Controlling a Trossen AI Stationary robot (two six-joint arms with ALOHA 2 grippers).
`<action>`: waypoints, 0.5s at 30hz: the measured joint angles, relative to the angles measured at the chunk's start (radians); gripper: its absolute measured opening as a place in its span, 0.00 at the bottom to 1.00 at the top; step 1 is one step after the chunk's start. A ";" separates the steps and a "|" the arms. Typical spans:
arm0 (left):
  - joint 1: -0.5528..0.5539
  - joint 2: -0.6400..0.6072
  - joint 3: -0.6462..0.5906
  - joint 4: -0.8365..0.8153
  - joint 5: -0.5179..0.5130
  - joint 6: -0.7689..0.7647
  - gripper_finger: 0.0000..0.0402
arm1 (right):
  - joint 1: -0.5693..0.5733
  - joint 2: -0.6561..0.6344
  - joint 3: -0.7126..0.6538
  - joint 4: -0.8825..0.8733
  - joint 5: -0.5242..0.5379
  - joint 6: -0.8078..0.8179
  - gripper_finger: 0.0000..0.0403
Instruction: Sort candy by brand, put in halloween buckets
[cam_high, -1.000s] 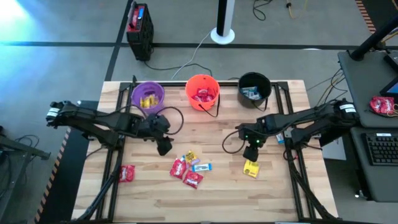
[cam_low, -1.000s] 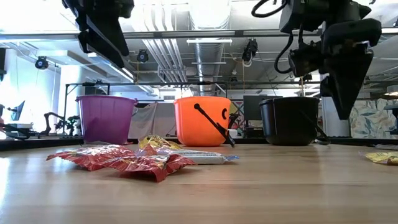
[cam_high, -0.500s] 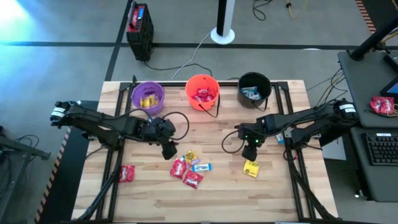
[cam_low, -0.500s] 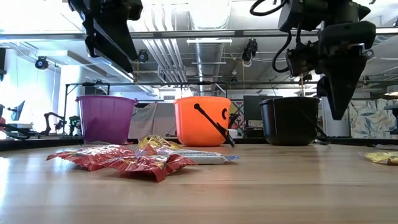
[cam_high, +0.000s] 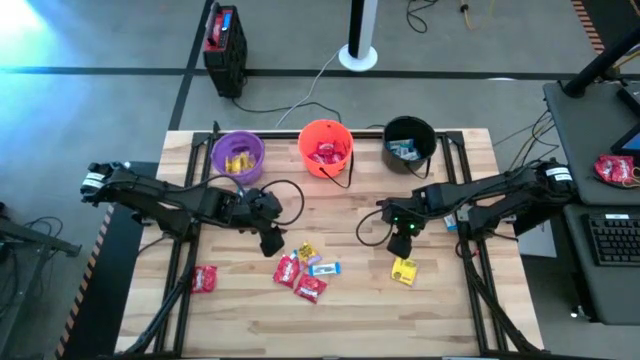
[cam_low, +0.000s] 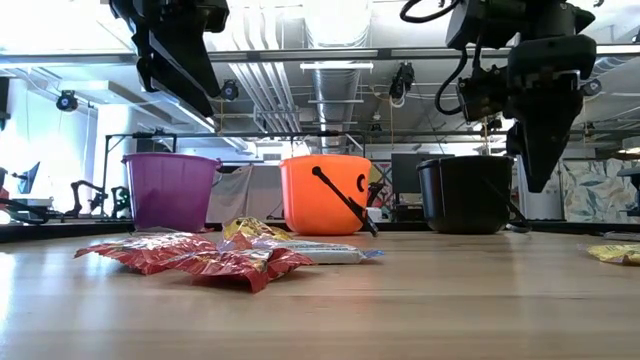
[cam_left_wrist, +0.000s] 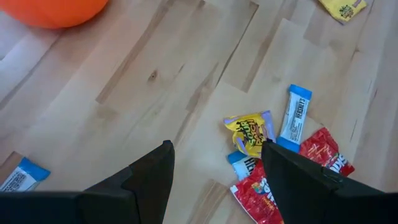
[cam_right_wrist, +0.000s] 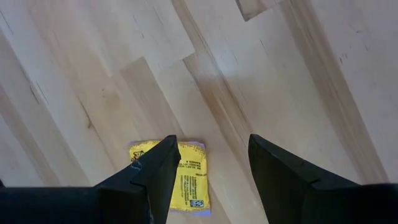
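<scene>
Clearly both arms are poised over loose candy, neither carrying anything. The right claw (cam_high: 404, 243) hangs released above a lone yellow packet (cam_high: 403, 270) on the desk (cam_high: 360, 320), and the right wrist view shows that yellow packet (cam_right_wrist: 180, 177) lying flat, partly behind one of the two spread fingers (cam_right_wrist: 155, 177). The left claw (cam_high: 270, 241) is also released and empty, hovering just short of the central cluster (cam_high: 304, 272) of red, yellow and blue-and-white packets; one red packet (cam_high: 205, 278) lies apart toward the left edge.

To do the pick well, I judge the right claw should shift so the packet sits centred between its fingers, then descend straight until the tips nearly touch the wood (the wrapper is thin and flat, so a high closure would likely miss it). Closing across the packet's narrower side should give a surer pinch.

The purple bucket (cam_high: 237, 153) already holds yellow wrappers, so that seems the destination, a long reach past the orange bucket (cam_high: 325, 148) and away from the black bucket (cam_high: 409, 142). Meanwhile the left claw would do best to single out one packet from the cluster's edge rather than pinching two overlapping brands.
</scene>
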 joint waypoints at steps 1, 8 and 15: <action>0.000 0.000 0.000 0.000 0.000 0.000 0.56 | 0.000 0.000 0.000 0.002 0.000 0.000 0.46; 0.000 0.000 0.000 0.001 0.000 0.000 0.56 | 0.000 0.000 0.000 0.033 0.000 0.003 0.46; 0.000 0.000 0.000 0.004 -0.026 0.006 0.56 | 0.000 0.000 0.000 0.093 0.000 0.002 0.46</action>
